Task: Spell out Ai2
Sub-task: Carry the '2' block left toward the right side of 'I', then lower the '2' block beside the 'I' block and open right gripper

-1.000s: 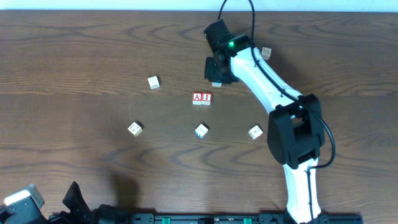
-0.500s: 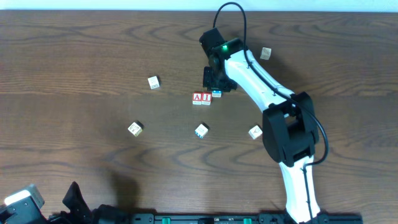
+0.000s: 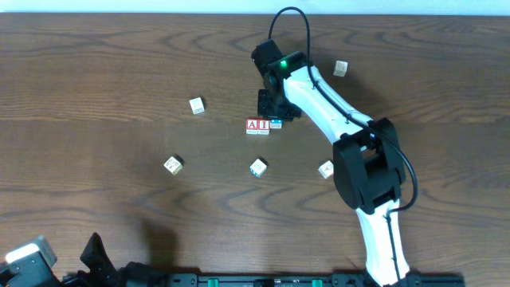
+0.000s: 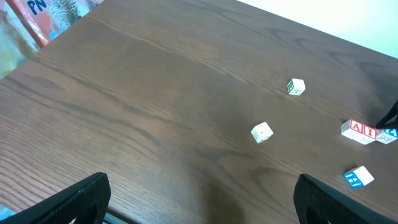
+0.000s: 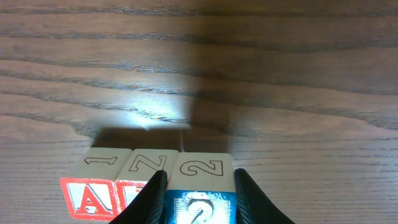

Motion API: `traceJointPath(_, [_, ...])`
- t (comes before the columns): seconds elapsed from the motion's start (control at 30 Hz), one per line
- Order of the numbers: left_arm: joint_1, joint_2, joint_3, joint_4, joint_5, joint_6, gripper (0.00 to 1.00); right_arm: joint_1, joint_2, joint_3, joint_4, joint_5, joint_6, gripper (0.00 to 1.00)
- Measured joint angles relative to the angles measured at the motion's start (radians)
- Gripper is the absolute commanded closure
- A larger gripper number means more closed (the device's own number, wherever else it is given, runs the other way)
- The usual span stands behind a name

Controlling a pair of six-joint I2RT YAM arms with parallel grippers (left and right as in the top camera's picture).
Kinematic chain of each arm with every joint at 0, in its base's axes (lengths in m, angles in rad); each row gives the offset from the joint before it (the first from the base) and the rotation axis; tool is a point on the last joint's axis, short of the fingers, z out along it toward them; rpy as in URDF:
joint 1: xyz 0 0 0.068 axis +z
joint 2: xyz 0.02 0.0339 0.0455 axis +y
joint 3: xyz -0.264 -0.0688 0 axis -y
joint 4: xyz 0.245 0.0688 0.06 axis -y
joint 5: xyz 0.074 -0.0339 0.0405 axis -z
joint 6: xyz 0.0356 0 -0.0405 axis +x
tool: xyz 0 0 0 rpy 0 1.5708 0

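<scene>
The blue 2 block (image 5: 202, 210) stands touching the I block (image 3: 264, 125) at its three o'clock, with the A block (image 3: 253, 125) beyond. The right gripper (image 5: 200, 186) pinches the 2, so only release seems left. The left gripper (image 4: 199, 202) hangs wide and empty.

On the surface (image 3: 96, 64), A block (image 3: 253, 125), I block (image 3: 264, 125) and 2 block (image 3: 276, 123) sit touching in a row, left to right. A loose cube (image 3: 257, 167) lies before them, a far cube (image 3: 341, 68) behind, to the right
</scene>
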Motion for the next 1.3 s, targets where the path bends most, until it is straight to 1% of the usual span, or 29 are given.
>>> traceJointPath(0.1, [0.000, 0.000, 0.000, 0.000, 0.000, 0.000, 0.05, 0.000, 0.000, 0.000, -0.001, 0.000, 0.000, 0.82])
traceJointPath(0.27, [0.000, 0.000, 0.000, 0.000, 0.000, 0.000, 0.05, 0.000, 0.000, 0.000, -0.001, 0.000, 0.000, 0.76])
traceJointPath(0.33, [0.000, 0.000, 0.000, 0.000, 0.000, 0.000, 0.05, 0.000, 0.000, 0.000, -0.001, 0.000, 0.000, 0.70])
traceJointPath(0.47, [0.000, 0.000, 0.000, 0.000, 0.000, 0.000, 0.05, 0.000, 0.000, 0.000, -0.002, 0.000, -0.004, 0.63])
traceJointPath(0.6, [0.000, 0.000, 0.000, 0.000, 0.000, 0.000, 0.05, 0.001, 0.000, 0.000, -0.001, 0.000, -0.007, 0.60])
traceJointPath(0.83, [0.000, 0.000, 0.000, 0.000, 0.000, 0.000, 0.05, 0.001, 0.000, 0.000, -0.001, 0.000, -0.007, 0.59])
traceJointPath(0.93, [0.000, 0.000, 0.000, 0.000, 0.000, 0.000, 0.05, 0.001, 0.000, 0.000, -0.001, 0.001, -0.007, 0.62])
traceJointPath(0.97, [0.000, 0.000, 0.000, 0.000, 0.000, 0.000, 0.05, 0.001, 0.000, 0.000, -0.001, 0.002, -0.007, 0.66])
traceJointPath(1.03, [0.000, 0.000, 0.000, 0.000, 0.000, 0.000, 0.05, 0.000, 0.000, 0.000, 0.008, 0.008, -0.010, 0.77])
traceJointPath(1.07, [0.000, 0.000, 0.000, 0.000, 0.000, 0.000, 0.05, -0.003, 0.000, 0.000, 0.015, 0.011, -0.011, 0.84])
traceJointPath(1.1, [0.000, 0.000, 0.000, 0.000, 0.000, 0.000, 0.05, -0.005, 0.000, 0.000, 0.025, 0.016, -0.003, 0.95])
traceJointPath(1.13, [0.000, 0.000, 0.000, 0.000, 0.000, 0.000, 0.05, -0.010, 0.000, 0.000, 0.031, 0.020, 0.003, 0.99])
traceJointPath(1.3, [0.000, 0.000, 0.000, 0.000, 0.000, 0.000, 0.05, -0.064, 0.000, 0.005, 0.021, 0.028, 0.071, 0.99])
